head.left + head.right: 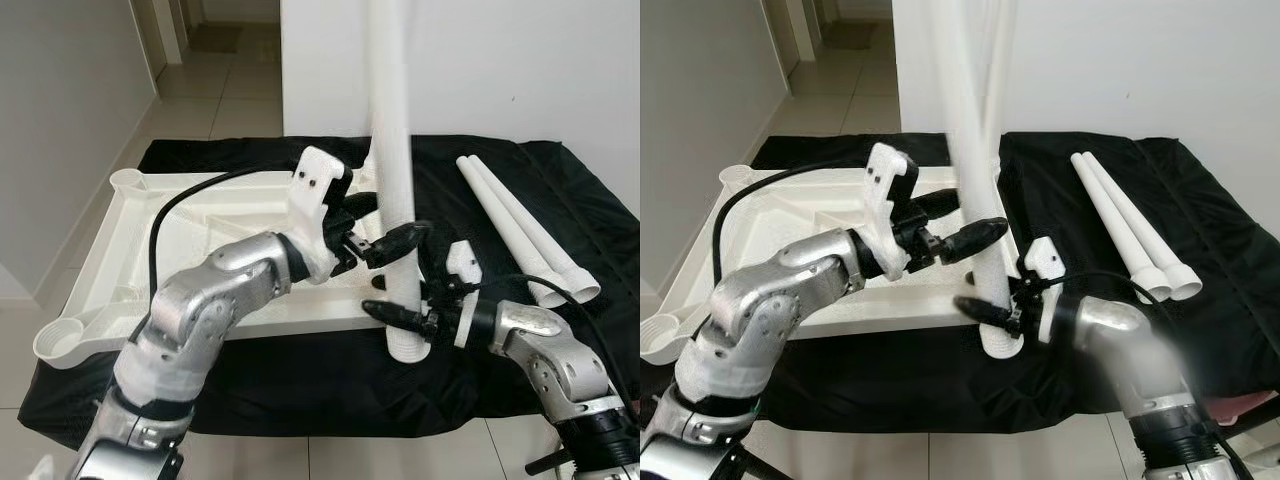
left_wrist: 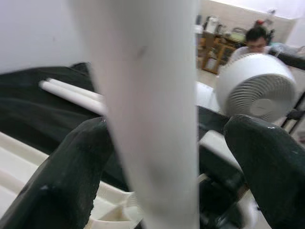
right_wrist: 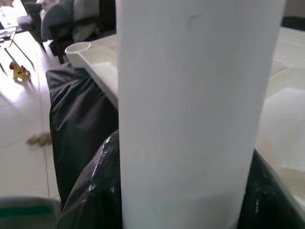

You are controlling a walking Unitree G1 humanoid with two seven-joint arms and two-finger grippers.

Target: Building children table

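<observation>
White table leg held upright at the near right corner of the upturned white tabletop, its ridged end low in the air by that corner, above the black cloth spread over the work surface. Gripped low down by the right gripper, black fingers pressed to either side of the tube just above its base. Straddled higher up by the left gripper, reaching in from the left; one finger against the tube, the other standing off with a gap in the left wrist view, so not clenched on it. Corner sockets visible at the tabletop's far left and near left. Two more white legs lying side by side on the cloth to the right, well apart from the upright one. Beyond, a white wall behind the cloth and pale tiled floor running off on the far left. White round fan and a person in the background of the left wrist view.
</observation>
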